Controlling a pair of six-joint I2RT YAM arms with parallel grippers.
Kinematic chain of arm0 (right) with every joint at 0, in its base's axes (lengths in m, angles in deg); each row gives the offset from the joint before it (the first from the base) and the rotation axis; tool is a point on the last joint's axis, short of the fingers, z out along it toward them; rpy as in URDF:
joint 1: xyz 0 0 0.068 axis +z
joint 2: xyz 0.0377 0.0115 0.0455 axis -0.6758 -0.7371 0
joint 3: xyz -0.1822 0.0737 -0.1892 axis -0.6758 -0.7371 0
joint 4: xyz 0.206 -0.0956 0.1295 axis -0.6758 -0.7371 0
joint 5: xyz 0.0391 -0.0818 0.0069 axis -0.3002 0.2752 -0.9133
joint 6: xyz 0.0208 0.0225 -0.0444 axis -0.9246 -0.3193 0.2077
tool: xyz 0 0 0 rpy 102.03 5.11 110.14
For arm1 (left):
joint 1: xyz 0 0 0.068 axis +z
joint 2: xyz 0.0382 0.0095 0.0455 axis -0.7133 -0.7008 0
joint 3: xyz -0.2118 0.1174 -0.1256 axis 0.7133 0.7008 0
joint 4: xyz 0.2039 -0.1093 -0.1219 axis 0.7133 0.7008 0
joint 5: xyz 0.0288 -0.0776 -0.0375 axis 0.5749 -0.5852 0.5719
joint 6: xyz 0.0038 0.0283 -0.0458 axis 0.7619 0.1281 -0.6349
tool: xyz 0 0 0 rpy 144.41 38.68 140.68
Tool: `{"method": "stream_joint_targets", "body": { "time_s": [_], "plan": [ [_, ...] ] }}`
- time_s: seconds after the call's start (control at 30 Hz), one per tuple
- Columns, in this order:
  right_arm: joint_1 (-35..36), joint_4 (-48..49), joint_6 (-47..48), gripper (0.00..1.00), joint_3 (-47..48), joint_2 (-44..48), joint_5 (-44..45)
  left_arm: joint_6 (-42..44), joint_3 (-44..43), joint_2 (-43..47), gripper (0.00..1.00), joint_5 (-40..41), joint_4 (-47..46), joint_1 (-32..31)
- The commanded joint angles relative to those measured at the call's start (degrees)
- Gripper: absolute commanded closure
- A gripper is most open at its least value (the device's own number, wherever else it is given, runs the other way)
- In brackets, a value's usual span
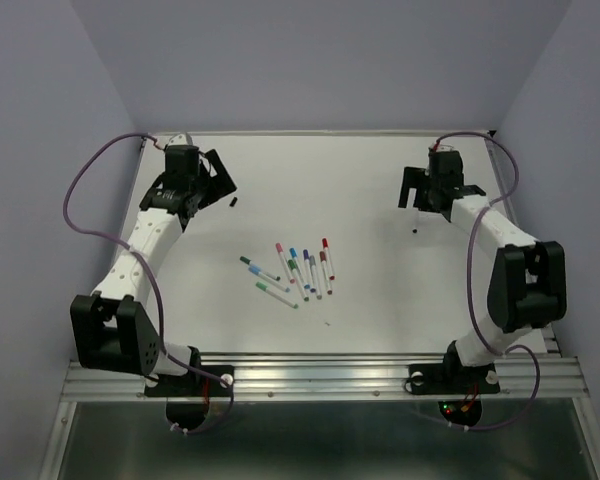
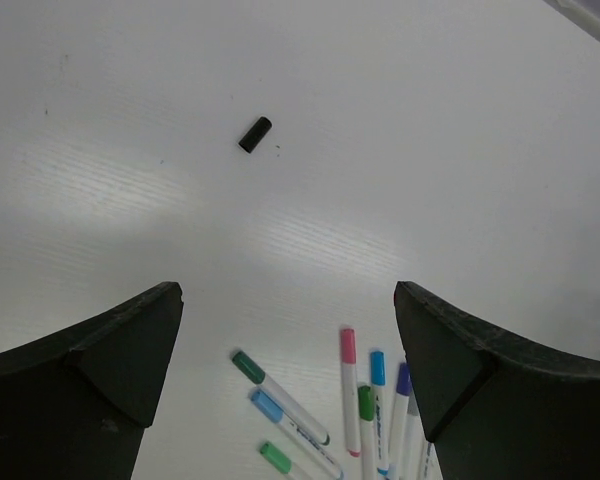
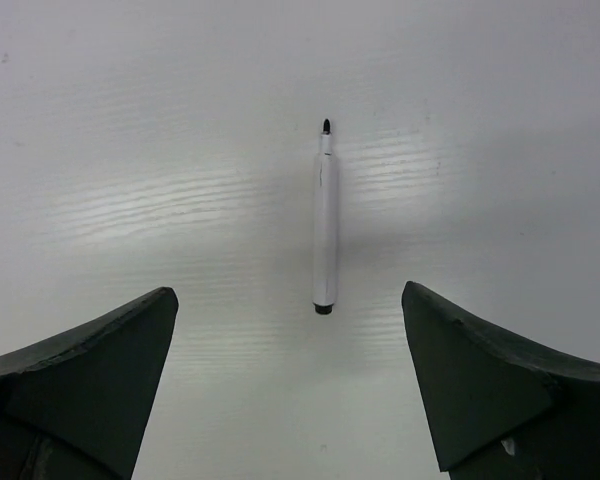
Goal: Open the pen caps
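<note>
Several capped pens (image 1: 298, 270) lie in a loose cluster mid-table, with white barrels and caps in red (image 1: 325, 243), pink (image 1: 278, 246), blue, purple, teal and green. The left wrist view shows their pink (image 2: 348, 346), blue (image 2: 377, 367), purple (image 2: 404, 379) and dark green (image 2: 248, 367) caps. A small loose black cap (image 2: 254, 134) lies apart, also visible from above (image 1: 233, 202). An uncapped white pen with a black tip (image 3: 325, 225) lies under my right gripper (image 3: 288, 295). My left gripper (image 2: 285, 300) hangs open and empty at the back left (image 1: 218, 183). My right gripper is open and empty at the back right (image 1: 420, 200).
The white table (image 1: 380, 300) has purple walls on three sides. A metal rail (image 1: 320, 378) runs along the near edge by the arm bases. Purple cables loop beside each arm.
</note>
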Motion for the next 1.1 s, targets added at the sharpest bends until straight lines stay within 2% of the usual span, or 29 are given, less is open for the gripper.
{"method": "stream_joint_targets", "body": {
  "time_s": [0.0, 0.2, 0.37, 0.7, 1.07],
  "plan": [
    [7.7, -0.1, -0.7, 0.00, -3.7, 8.7, -1.4, -1.6, 4.9, 6.6, 0.01, -2.9, -4.0, 0.3],
    [22.8, -2.0, -3.8, 0.00, -5.2, 11.8, 3.2, -2.3, 9.2, 10.5, 0.01, -3.0, -4.6, 0.3],
    [31.3, -2.5, -5.4, 0.00, -2.9, 7.3, 9.0, -2.4, 11.3, 11.8, 0.01, -3.9, -4.7, 0.3],
    [35.3, -3.8, -6.2, 0.00, -0.5, -1.9, 11.2, -2.0, 11.8, 11.7, 0.01, -3.9, -4.9, 0.3],
    [36.3, -3.8, -6.1, 0.00, 0.5, -5.8, 10.0, -1.8, 11.9, 11.5, 0.01, -3.9, -5.1, 0.3]
  ]
}}
